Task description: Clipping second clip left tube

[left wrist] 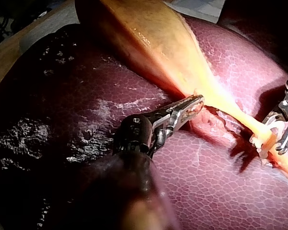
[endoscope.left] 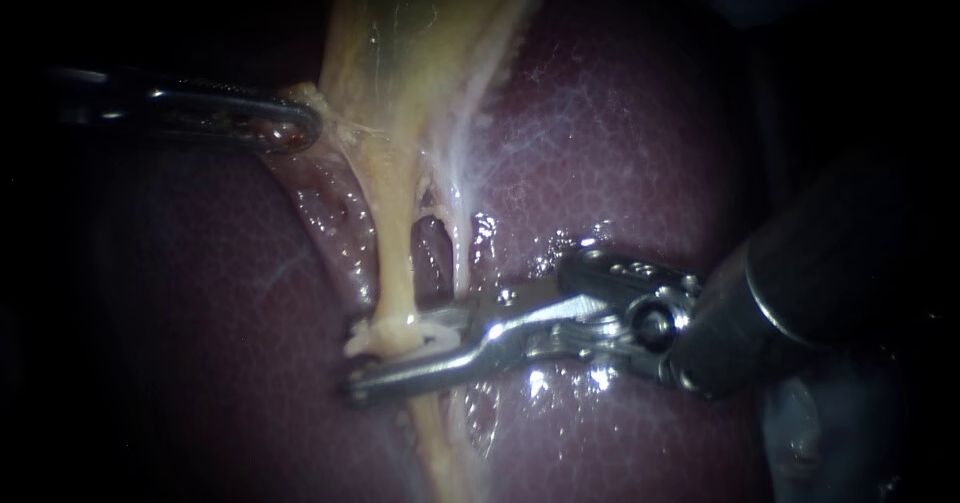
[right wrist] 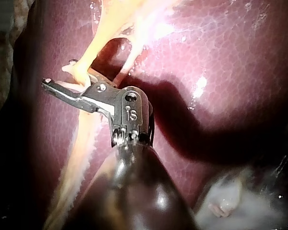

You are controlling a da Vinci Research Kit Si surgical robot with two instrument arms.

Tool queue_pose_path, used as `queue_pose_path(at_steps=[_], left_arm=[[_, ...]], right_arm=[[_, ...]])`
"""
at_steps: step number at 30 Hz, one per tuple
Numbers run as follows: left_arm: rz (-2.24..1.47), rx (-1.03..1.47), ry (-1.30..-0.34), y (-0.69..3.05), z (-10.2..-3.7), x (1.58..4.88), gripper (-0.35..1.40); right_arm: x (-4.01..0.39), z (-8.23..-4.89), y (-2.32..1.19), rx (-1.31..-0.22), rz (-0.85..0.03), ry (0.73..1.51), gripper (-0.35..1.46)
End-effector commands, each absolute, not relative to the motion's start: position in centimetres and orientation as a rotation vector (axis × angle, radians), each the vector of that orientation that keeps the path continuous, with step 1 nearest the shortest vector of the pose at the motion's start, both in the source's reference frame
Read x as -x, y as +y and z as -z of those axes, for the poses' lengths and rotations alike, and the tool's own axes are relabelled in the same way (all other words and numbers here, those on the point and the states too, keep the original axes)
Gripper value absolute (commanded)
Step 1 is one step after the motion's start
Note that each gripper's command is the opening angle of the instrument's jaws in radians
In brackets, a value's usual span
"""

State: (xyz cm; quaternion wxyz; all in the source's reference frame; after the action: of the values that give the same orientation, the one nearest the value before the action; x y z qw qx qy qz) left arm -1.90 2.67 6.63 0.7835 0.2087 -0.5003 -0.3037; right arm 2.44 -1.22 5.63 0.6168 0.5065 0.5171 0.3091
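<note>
The yellow left tube [endoscope.left: 396,263] runs down from the gallbladder [endoscope.left: 400,43] over the liver [endoscope.left: 620,123]; a thinner whitish right tube [endoscope.left: 461,253] lies beside it. My right instrument [endoscope.left: 395,353] comes in from the right. Its jaws lie across the left tube low down, one on each side, still open around it with a white clip [endoscope.left: 436,335] between them. The left wrist view shows that clip [left wrist: 271,139] around the tube, inside the right instrument [left wrist: 278,133]. My left instrument [endoscope.left: 300,123] is shut on the gallbladder's edge, as also shown by its own jaws [left wrist: 194,103].
Dark red liver [left wrist: 221,182] surrounds the tubes on all sides. A window of bare liver [endoscope.left: 432,253] shows between the two tubes. The right instrument's thick dark shaft [endoscope.left: 830,273] fills the right of the endoscope view.
</note>
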Motion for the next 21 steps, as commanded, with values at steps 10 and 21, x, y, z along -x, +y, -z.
queue_pose_path(at_steps=[10, 21], left_arm=[[0.655, -0.45, -1.08, 2.66, -6.63, 1.9, -0.35], [0.655, -0.45, -1.08, 2.66, -6.63, 1.9, -0.35]], right_arm=[[-2.43, -5.66, -1.22, -1.18, -0.711, 1.183, 0.03], [-2.43, -5.73, -1.18, -1.19, -0.697, 1.186, -0.35]])
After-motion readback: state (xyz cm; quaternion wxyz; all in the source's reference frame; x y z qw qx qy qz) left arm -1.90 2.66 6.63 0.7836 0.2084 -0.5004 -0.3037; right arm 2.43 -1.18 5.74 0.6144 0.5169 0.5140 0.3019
